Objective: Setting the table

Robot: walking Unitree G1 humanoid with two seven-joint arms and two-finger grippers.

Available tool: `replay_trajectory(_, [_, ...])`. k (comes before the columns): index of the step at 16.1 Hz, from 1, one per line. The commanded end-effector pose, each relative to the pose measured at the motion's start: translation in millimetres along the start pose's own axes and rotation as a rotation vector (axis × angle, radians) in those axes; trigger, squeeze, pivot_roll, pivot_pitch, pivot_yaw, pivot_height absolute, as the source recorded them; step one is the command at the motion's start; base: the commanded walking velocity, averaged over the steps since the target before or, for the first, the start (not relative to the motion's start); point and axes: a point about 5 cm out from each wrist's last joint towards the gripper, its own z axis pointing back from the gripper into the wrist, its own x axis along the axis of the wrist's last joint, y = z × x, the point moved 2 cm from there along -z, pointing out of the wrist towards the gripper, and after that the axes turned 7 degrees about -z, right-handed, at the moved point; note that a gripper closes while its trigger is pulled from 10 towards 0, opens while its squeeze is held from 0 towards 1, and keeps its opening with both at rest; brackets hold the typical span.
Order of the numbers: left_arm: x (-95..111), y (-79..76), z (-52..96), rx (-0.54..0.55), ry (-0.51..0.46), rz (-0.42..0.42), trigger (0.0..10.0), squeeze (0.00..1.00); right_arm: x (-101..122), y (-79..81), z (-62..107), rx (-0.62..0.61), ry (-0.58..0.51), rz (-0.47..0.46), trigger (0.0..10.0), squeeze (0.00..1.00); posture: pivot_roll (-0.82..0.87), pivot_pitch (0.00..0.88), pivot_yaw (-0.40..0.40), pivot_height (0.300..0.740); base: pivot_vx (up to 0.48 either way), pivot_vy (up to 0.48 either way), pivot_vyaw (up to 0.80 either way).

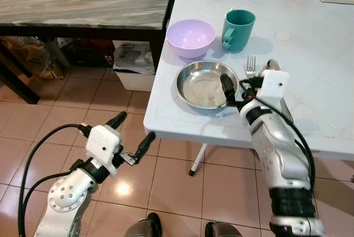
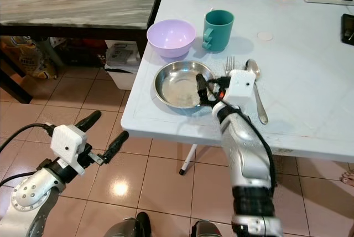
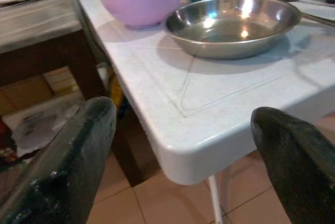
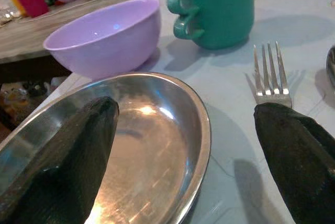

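Right hand (image 1: pixel 238 87) hovered low over white counter (image 1: pixel 310 76), fingers spread wide: one finger above right rim of steel plate (image 1: pixel 204 84), other over fork (image 4: pixel 271 75) handle. Nothing gripped. Fork and spoon (image 2: pixel 255 87) lay side by side just right of plate. Purple bowl (image 1: pixel 191 37) and teal mug (image 1: pixel 238 29) stood beyond plate, near each other. Left hand (image 1: pixel 133 134) held off counter's near-left corner, above tiled floor (image 1: pixel 66 109), fingers wide, empty.

no legible text, labels or numbers
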Motion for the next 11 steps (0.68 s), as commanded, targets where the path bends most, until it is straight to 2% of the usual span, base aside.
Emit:
replay_trajectory(1, [-1.0, -1.8, 1.7, -0.021, 0.002, -0.007, 10.0, 0.00, -4.5, 1.2, -1.8, 0.002, 0.023, -0.021, 10.0, 0.00, -0.10, 0.227, 0.070, 0.740, 0.000, 0.000, 0.00])
replay_trajectory(3, [-0.3, -2.9, 0.4, -0.026, -0.006, 0.001, 10.0, 0.00, -9.5, 2.8, -5.9, -0.002, 0.050, -0.057, 10.0, 0.00, -0.10, 0.226, 0.068, 0.740, 0.000, 0.000, 0.00])
replay_trajectory(11, [6.3, -9.3, -6.2, -0.049, -0.041, 0.008, 10.0, 0.00, -28.4, 13.5, -21.2, 0.033, 0.163, -0.084, 10.0, 0.00, -0.09, 0.221, 0.065, 0.740, 0.000, 0.000, 0.00])
